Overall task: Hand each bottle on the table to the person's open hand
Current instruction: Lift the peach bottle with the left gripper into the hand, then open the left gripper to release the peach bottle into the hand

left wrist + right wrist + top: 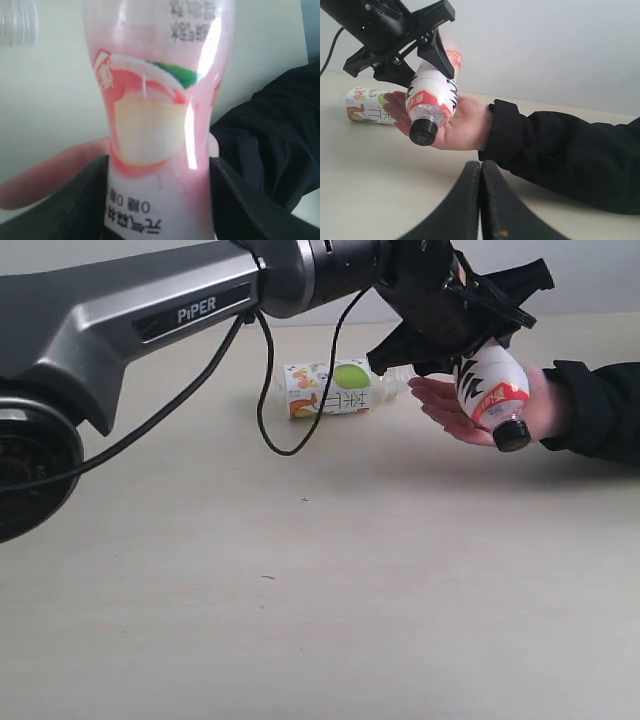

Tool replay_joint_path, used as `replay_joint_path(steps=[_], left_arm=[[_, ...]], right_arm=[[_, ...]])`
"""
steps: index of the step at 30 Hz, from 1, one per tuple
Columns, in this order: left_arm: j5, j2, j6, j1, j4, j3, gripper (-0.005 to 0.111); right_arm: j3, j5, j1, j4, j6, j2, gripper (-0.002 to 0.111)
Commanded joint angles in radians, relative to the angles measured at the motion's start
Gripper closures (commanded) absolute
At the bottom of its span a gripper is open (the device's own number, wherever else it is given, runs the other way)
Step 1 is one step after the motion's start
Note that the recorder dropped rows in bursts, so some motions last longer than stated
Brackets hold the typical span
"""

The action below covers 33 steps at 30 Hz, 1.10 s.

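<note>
L hand point(465, 340) grips the pink-red bottle point(490, 385) near its base end, jaws part-spread round it. The bottle's long axis tilts cap-down, w/ the person's open hand point(440, 405) palm-up right under it (touching or not: can't tell). R hand point(481, 200) is clenched shut, empty, well apart. A green-spotted bottle point(330, 388) lies sideways on the desk point(300, 620).

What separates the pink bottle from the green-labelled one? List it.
The pink bottle hangs cap-down in the left gripper over the open hand; the green-labelled bottle lies sideways on the table, ungripped. Pink bottle's label is pink-red; green-labelled bottle's is white and green. Both: small drink bottles.
</note>
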Motion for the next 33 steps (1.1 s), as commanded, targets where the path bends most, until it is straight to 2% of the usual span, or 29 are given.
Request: replay_joint_path(steps=[1, 14, 16, 22, 25, 28, 33], left_arm=[[-0.022, 0.026, -0.005, -0.002, -0.060, -0.001, 0.107], [-0.022, 0.034, 0.035, -0.002, -0.117, -0.001, 0.104], [-0.020, 0.034, 0.054, -0.002, -0.130, -0.001, 0.096], [-0.017, 0.034, 0.108, -0.004, -0.183, -0.001, 0.052], [-0.010, 0.034, 0.114, -0.004, -0.183, -0.001, 0.037], [-0.008, 0.034, 0.134, -0.004, -0.183, -0.001, 0.029], [0.006, 0.029, 0.142, -0.004, -0.183, -0.001, 0.028]], right_arm=[[0.005, -0.011, -0.004, -0.001, -0.004, -0.006, 0.108], [0.005, -0.011, -0.004, -0.001, -0.004, -0.006, 0.108], [0.005, -0.011, -0.004, -0.001, -0.004, -0.006, 0.108], [0.005, -0.011, -0.004, -0.001, -0.004, -0.006, 0.108], [0.005, -0.011, -0.004, -0.001, -0.004, -0.006, 0.108], [0.005, -0.011, -0.004, -0.001, -0.004, -0.006, 0.108], [0.005, -0.011, -0.004, -0.001, -0.004, -0.006, 0.108]])
